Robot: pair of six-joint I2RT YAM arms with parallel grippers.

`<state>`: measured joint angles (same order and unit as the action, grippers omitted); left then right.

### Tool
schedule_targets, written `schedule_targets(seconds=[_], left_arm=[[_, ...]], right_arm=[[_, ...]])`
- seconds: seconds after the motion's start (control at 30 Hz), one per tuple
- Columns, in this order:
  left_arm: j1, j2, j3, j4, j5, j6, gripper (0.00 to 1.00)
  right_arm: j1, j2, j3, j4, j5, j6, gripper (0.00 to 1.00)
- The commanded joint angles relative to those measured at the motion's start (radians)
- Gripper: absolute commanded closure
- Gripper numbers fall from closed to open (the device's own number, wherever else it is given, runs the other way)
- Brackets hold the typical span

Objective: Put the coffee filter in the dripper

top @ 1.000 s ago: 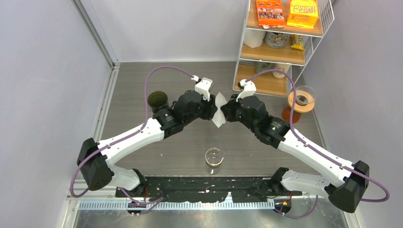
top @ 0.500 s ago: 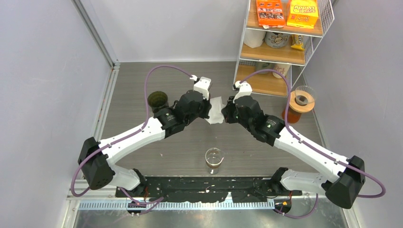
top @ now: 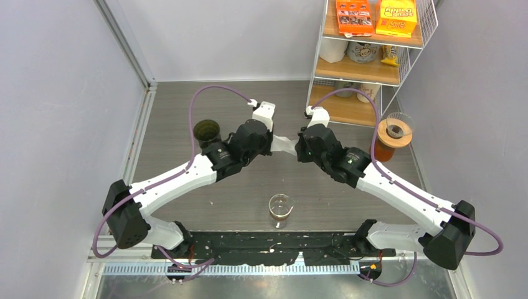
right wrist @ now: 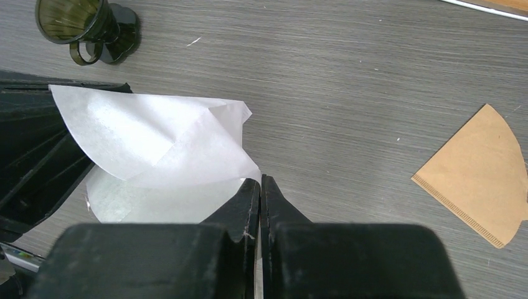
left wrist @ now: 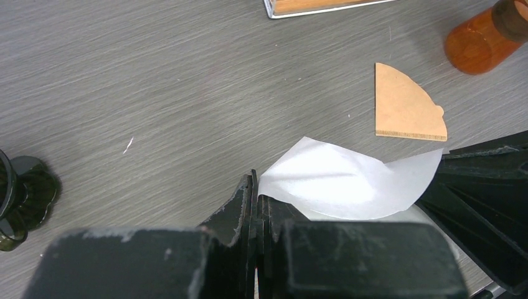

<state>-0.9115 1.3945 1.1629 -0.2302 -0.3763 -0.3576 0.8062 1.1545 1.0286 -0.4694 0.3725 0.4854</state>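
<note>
Left gripper (top: 270, 142): jaws pinched closed on one edge of the white coffee filter (top: 285, 145), the edge nearer the dripper (top: 207, 131).
Right gripper (top: 299, 147): jaws closed too, nipping the opposite edge, the one away from the dripper.
Filter: it hangs off the table between my two grippers, bowed and partly spread. In the top view it is to the right of the dripper and apart from it.
Dripper: dark green glass, upright, mouth up. I see no paper in it.
Done: the filter is lifted and held at both sides. I judge I'm working it open.
Left: shape it into a cone, carry it across to the dripper, seat it in the mouth and let go. By my reckoning, that's most of the job.
Around: a brown paper filter (left wrist: 408, 106) lies flat on the table, beyond the white one from the dripper. An amber jar (top: 390, 138) and the wire shelf (top: 367, 62) stand farther out that way. A glass cup (top: 280, 208) sits toward the arm bases.
In the way: my own left arm lies between the filter and the dripper, so I expect a hand-off to one gripper. Pulling from both sides could tear thin paper.
</note>
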Motion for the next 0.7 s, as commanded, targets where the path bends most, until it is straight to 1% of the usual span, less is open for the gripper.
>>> schedule_targets(seconds=[0.0,0.07,0.13,0.2,0.33,0.43,0.53,0.6,0.63,0.67], left_arm=[[0.0,-0.026,0.037,-0.002,-0.038,0.038,1.0],[0.001,-0.029,0.038,-0.005,-0.012,0.056,1.0],[0.001,-0.032,0.041,-0.016,0.014,0.072,0.96],[0.001,-0.037,0.042,-0.017,0.069,0.088,0.9],[0.001,-0.054,0.034,-0.008,0.242,0.104,0.79],[0.002,-0.074,0.024,0.011,0.315,0.103,0.71],[0.0,-0.093,0.016,0.021,0.326,0.105,0.61],[0.002,-0.108,0.007,0.026,0.317,0.11,0.58],[0.002,-0.117,0.003,0.028,0.314,0.11,0.54],[0.001,-0.126,-0.002,0.031,0.31,0.11,0.45]], right_arm=[[0.004,0.001,0.039,-0.037,0.045,0.0,0.95],[0.004,0.0,0.04,-0.031,0.036,-0.006,0.95],[0.004,-0.002,0.043,-0.03,0.039,-0.008,0.95],[0.004,-0.005,0.045,-0.024,0.035,-0.008,0.95],[0.004,-0.006,0.053,0.0,-0.007,0.003,0.95],[0.004,-0.003,0.072,-0.007,-0.03,0.032,0.95],[0.005,-0.006,0.091,-0.034,-0.015,0.051,0.95],[0.004,-0.01,0.097,-0.05,-0.007,0.059,0.95],[0.003,-0.012,0.099,-0.062,-0.004,0.061,0.95],[0.002,-0.014,0.104,-0.069,-0.002,0.063,0.95]])
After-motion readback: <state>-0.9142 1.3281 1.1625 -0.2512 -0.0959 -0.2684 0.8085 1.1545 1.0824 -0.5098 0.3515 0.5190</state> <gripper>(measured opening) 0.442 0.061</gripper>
